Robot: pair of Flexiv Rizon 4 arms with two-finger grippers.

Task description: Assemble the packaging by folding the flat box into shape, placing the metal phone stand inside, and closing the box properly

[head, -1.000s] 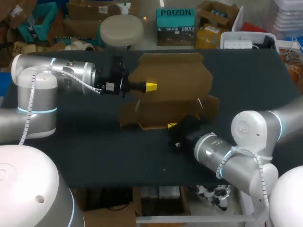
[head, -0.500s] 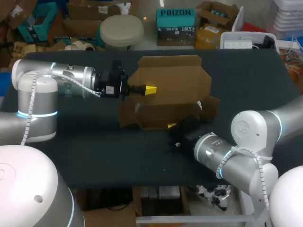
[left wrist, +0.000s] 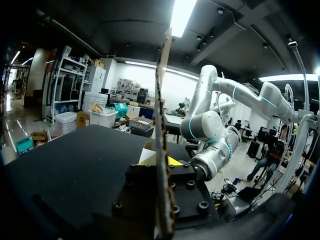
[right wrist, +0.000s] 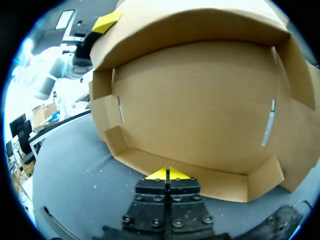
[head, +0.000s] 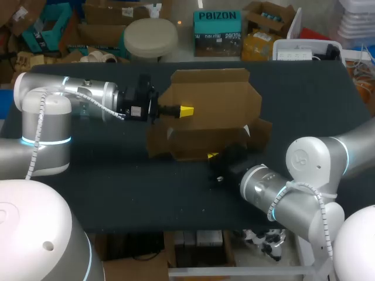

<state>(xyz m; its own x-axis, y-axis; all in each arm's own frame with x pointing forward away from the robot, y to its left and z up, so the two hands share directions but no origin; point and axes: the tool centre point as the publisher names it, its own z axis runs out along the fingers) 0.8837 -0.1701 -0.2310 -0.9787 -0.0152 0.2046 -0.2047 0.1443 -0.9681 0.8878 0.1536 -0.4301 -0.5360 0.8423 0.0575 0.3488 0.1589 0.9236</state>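
A brown cardboard box (head: 211, 111) lies partly folded in the middle of the black table (head: 304, 99), its large lid panel raised at the back. My left gripper (head: 186, 109) comes in from the left and is shut on that lid panel. In the left wrist view the panel's thin edge (left wrist: 161, 100) runs upright between the fingers. My right gripper (head: 212, 156) is shut with its yellow tips (right wrist: 167, 174) together against the box's low front wall (right wrist: 200, 175), holding nothing. The box's inside (right wrist: 200, 115) is bare. No phone stand is in view.
Bare black tabletop stretches to the left (head: 105, 170) and right (head: 316, 111) of the box. My right arm's elbow (head: 304, 170) stands over the front right of the table.
The left gripper shifted slightly with the lid panel, which tipped a little more upright, then held still. The right gripper has not moved.
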